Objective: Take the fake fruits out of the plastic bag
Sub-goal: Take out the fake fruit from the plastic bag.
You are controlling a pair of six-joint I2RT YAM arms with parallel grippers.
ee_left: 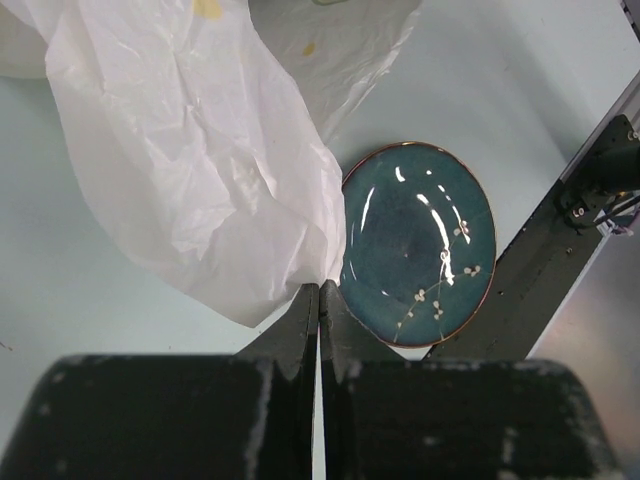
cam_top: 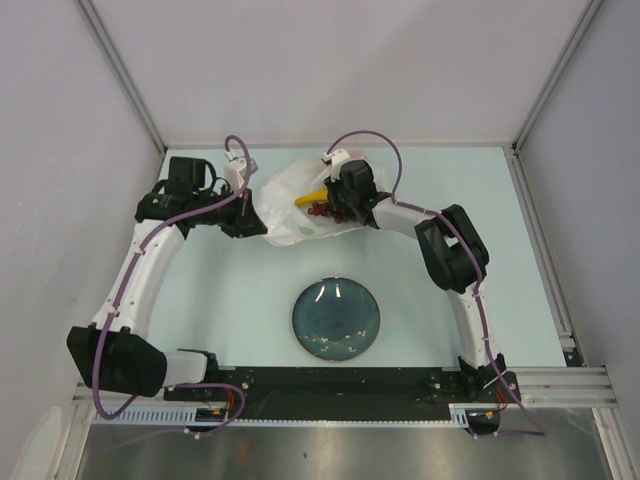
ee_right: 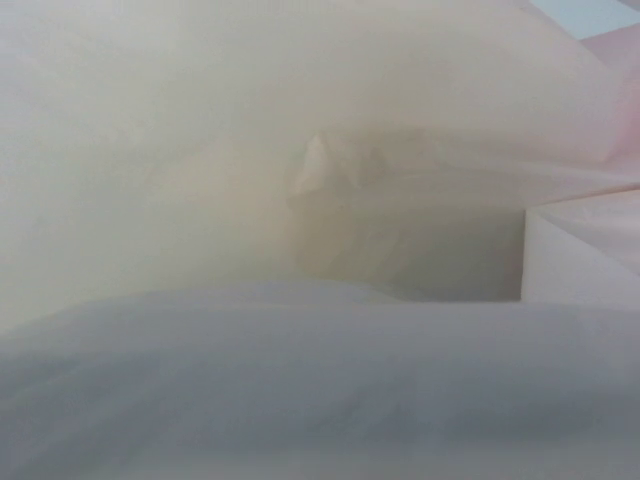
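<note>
Pale-green table between grey walls bears the plastic bag.

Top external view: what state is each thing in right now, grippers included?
thin translucent white plastic bag: crumpled on the table, one edge pinched.
yellow plastic banana: in the bag, near its mouth.
dark red grape bunch: at the bag's mouth, not out.
round dark blue-grey plate: flat on the table, nothing on it.
left gripper: shut on the bag's edge.
right gripper: at the bag's mouth, jaws hidden by plastic.
</note>
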